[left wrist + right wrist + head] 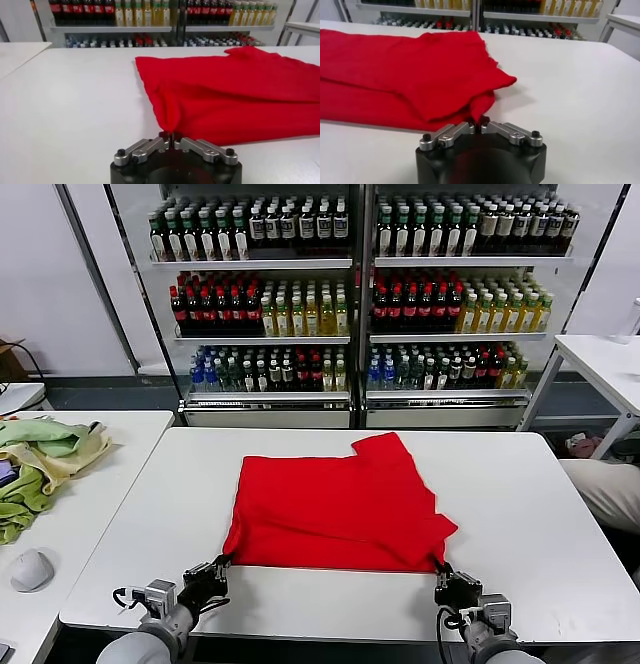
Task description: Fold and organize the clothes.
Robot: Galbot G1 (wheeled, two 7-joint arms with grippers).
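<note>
Red T-shirt [335, 504] lies spread flat on white table [520, 514], plain side up, already partly folded with one sleeve lapped across the top; near hem lies well back from the table's front edge. Left gripper [214, 568] sits at the shirt's near left corner, jaws pressed together with a pinch of hem between the tips; in the left wrist view the cloth [225, 95] rises in a small peak right at the tips [169, 136]. Right gripper [446, 577] does the same at the near right corner, jaws closed on a bunched bit of fabric [420, 75], tips [479, 121] buried in the fold. Fabric looks light, thin, floppy, no stiffness at all: likely drapes and sags between the two pinch points, wrinkles easily, may slip out of a shallow pinch. Corners of the near hem seem the sensible hold, keeping both sides level so the layers don't skew. Green and beige cloth heap [40, 459] sits on the side table, well apart
</note>
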